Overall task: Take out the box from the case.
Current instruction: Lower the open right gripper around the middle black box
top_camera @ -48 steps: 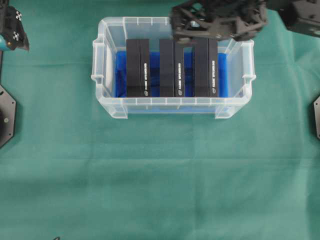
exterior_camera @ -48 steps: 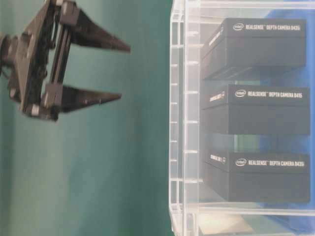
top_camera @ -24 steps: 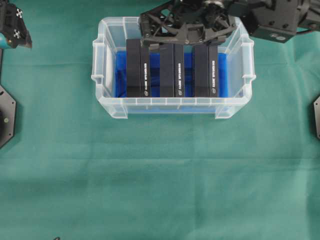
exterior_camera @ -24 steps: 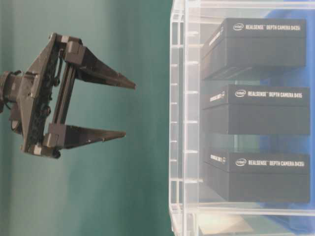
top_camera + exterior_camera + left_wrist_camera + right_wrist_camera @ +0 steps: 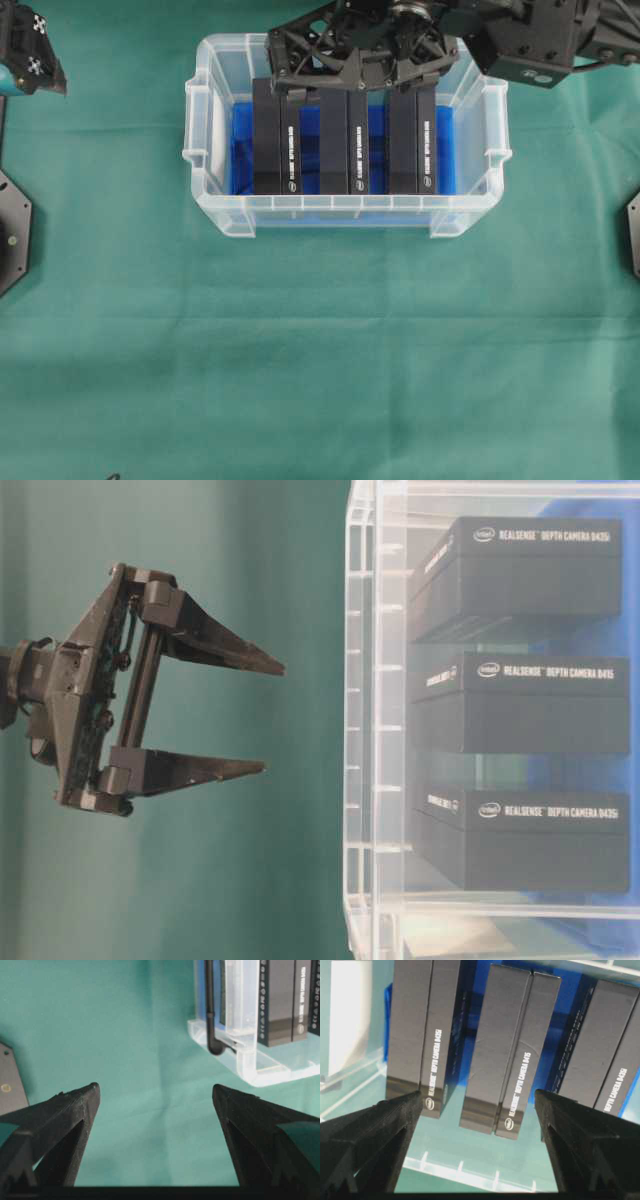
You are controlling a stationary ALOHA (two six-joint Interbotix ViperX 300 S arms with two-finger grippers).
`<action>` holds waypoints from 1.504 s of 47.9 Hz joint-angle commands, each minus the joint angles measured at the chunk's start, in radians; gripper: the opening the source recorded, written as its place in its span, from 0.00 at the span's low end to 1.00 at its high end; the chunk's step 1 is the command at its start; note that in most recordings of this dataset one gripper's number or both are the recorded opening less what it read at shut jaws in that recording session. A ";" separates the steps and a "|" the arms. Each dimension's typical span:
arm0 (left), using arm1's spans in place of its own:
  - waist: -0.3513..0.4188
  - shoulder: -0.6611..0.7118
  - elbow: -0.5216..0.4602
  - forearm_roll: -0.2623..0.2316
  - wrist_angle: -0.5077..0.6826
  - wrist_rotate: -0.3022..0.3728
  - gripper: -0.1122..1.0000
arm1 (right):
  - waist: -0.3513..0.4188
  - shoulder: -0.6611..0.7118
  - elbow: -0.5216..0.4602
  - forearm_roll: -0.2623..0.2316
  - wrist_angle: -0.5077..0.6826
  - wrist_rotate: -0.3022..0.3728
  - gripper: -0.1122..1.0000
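While three black boxes stand on edge in a row inside the case (image 5: pixel 200 165), it is the middle box (image 5: pixel 343 140) that lies between my right fingers: in my right wrist view it fills the centre of the frame, white lettering down its side, with the left box (image 5: pixel 415 1030) and the right box (image 5: pixel 602 1045) to either side of it. The case itself is a clear plastic bin with a ribbed rim and a blue lining (image 5: pixel 240 150) on its floor, sitting in the upper middle of the overhead frame on the green cloth (image 5: pixel 320 350). My right gripper (image 5: pixel 355 70) hangs over the far end of the boxes at the top of that frame, jaws spread wide and holding nothing; whether the fingertips are touching any box I cannot tell, since the overhead view shows only that the tips overlap the box ends. In the table-level view my right gripper sits at the left of the frame, its two pointed fingers (image 5: pixel 215 645) splayed and aimed toward the clear wall of the case at the right, through which the three boxes show. My left gripper (image 5: pixel 155 1095) is well away from all this, jaws wide apart over bare cloth at the bottom of its wrist frame, with a corner of the case in the upper right. In the overhead view only a piece of my left arm (image 5: pixel 30 60) shows, at the upper left corner.
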 commanded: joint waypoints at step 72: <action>0.003 0.003 -0.026 0.005 -0.003 0.000 0.95 | 0.005 0.008 -0.020 0.020 -0.003 -0.005 0.93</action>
